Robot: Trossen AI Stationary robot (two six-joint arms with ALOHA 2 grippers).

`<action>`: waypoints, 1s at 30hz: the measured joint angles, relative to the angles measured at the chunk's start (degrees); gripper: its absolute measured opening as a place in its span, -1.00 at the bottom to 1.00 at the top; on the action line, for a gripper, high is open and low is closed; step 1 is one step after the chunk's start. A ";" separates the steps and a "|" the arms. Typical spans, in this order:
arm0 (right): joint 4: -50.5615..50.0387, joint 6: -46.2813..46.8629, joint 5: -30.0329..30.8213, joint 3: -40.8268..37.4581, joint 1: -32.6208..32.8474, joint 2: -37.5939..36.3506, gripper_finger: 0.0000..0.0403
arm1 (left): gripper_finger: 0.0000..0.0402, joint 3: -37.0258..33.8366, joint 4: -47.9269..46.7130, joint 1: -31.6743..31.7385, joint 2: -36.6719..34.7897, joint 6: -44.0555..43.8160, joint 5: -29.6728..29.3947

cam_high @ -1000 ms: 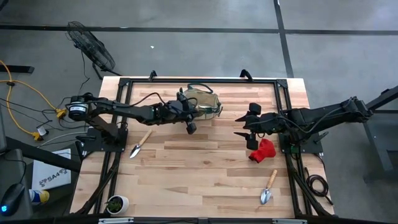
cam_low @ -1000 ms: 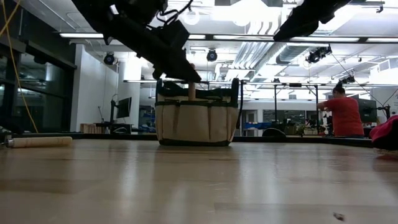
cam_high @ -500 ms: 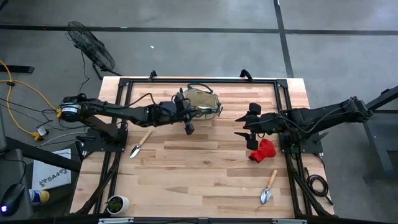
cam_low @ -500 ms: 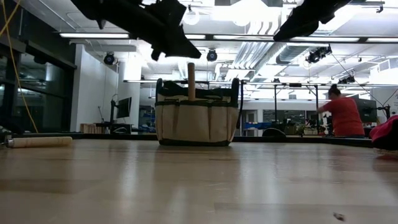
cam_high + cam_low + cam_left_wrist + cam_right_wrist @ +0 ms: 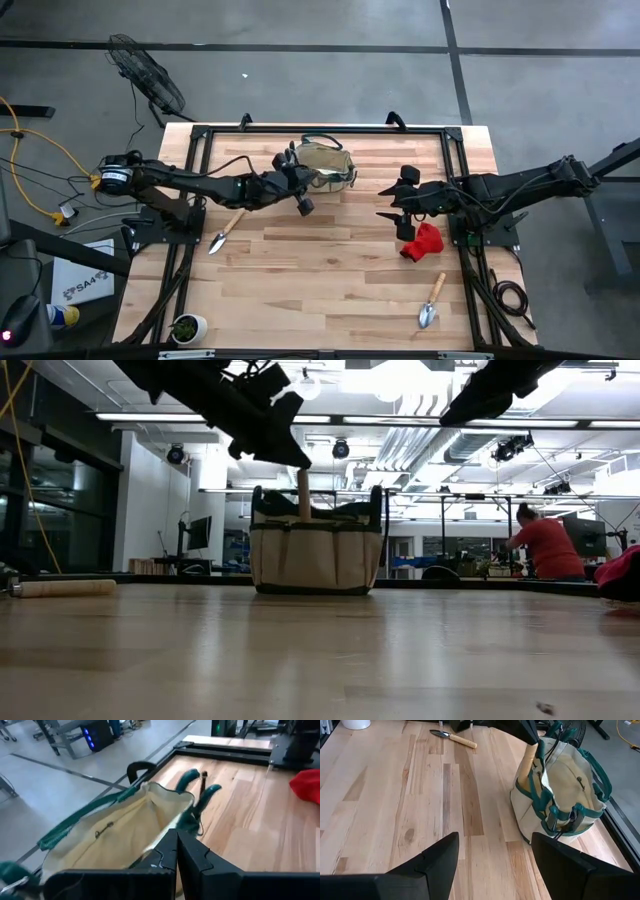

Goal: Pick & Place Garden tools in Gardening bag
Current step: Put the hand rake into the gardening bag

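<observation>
Left hand [image 5: 303,204], fingers pressed together, hovers beside the beige canvas green-trimmed bag [image 5: 327,165]; right hand [image 5: 392,205] hangs spread above the red glove [image 5: 423,242].

This is a robotics lab in a large industrial hall. The wooden butcher-block surface [image 5: 330,260] sits inside a black metal frame [image 5: 200,135] on a bare grey concrete floor [image 5: 300,60] with dark seams. Yellow cables [image 5: 40,150] trail across that floor beside a standing fan [image 5: 145,72]. The low view looks into an open room with exposed ceiling ducts [image 5: 420,445], long strip lights [image 5: 160,417], a spotlight rig [image 5: 510,448] and rows of workbenches with a monitor [image 5: 198,532]. A person in a red shirt [image 5: 545,545] works at a bench far behind the table.
</observation>
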 joint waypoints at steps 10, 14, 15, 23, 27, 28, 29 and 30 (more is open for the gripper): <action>-0.02 0.02 0.00 0.01 0.01 0.00 0.21 | -1.00 -0.02 1.15 0.04 -0.29 0.17 0.22; -0.13 0.02 0.00 0.00 0.00 0.00 0.21 | -1.00 -0.02 0.94 0.03 -0.29 0.38 0.31; -0.27 0.02 0.00 0.00 0.00 0.00 0.21 | -1.00 -0.02 0.60 0.04 -0.34 0.69 0.87; -1.01 0.02 0.00 0.00 0.02 0.00 0.21 | -1.00 -0.04 -0.58 0.02 -0.55 1.82 2.98; -1.03 0.02 -0.02 0.00 0.00 0.00 0.21 | -1.00 -0.04 -2.16 0.00 -0.62 1.88 2.98; -1.03 0.02 0.00 0.00 0.00 0.00 0.21 | -1.00 -0.04 -2.42 0.00 -0.62 1.88 2.98; -1.03 0.02 0.00 0.00 0.01 0.00 0.21 | -1.00 -0.04 -2.52 0.00 -0.62 1.88 2.98; -1.03 0.02 0.00 0.01 0.00 0.00 0.21 | -1.00 -0.04 -2.49 0.00 -0.62 1.88 2.98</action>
